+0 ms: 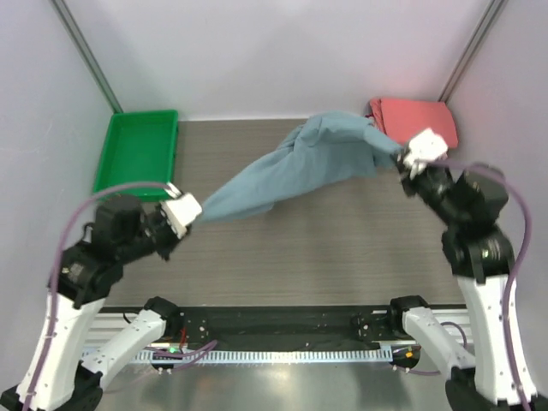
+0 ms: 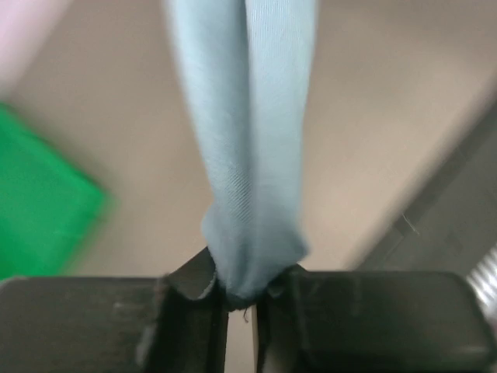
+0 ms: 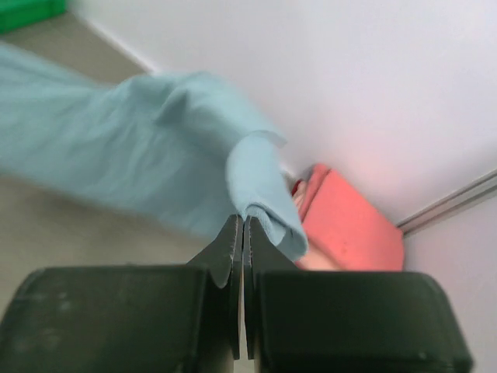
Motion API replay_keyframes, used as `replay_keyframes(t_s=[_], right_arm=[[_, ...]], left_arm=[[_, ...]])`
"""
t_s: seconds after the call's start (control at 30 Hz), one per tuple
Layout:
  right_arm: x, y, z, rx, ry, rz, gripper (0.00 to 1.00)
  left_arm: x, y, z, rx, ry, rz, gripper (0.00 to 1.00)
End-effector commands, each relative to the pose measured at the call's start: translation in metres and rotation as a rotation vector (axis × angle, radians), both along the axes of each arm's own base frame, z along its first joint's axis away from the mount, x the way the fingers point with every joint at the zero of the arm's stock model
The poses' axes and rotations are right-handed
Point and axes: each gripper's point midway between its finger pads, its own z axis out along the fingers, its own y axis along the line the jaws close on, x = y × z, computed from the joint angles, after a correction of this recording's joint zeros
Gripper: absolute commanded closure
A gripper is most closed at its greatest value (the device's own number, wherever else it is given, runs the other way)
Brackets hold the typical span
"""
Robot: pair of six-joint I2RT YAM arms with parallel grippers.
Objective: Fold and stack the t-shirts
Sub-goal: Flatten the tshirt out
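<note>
Clearly the left gripper (image 1: 197,207) is pinched on cloth: in its wrist view the dark fingers (image 2: 194,311) stand a narrow slit apart, with a bunched end of the blue-grey t-shirt (image 1: 295,167) caught between their tips. The right gripper (image 1: 402,157) is closed flat on the other end, a small fold of the same fabric curling over its tips in the right wrist view.

Between the two, the shirt is drawn out into one long band. Its long axis runs diagonally across the wooden table (image 1: 300,248), from near-left up to far-right. It is narrow and almost rope-like at the left grip, then widens into loose, creased folds towards the right (whether the middle rests on the tabletop cannot be told). The weave is fine and matte.

Just beyond the right gripper lies a coral-red t-shirt (image 1: 418,118), folded into a flat rectangle in the far right corner against the white wall. The blue shirt's wide end overlaps its left edge in the top view. A green plastic tray (image 1: 137,158), shallow and rectangular, sits in the far left corner, well apart from the cloth.
</note>
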Motion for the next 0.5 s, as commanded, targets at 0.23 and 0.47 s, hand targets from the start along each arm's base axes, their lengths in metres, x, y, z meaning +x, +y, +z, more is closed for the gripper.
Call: replay_keyframes(t_s=[0.23, 0.47], right_arm=[[-0.054, -0.02, -0.273, -0.305, 0.656, 0.077, 0.99], [-0.025, -0.022, -0.268, -0.264, 0.672, 0.002, 0.99]], left_arm=[[-0.036, -0.008, -0.143, 0.253, 0.574, -0.233, 0.55], [0.098, -0.059, -0.137, 0.228, 0.519, -0.081, 0.52]])
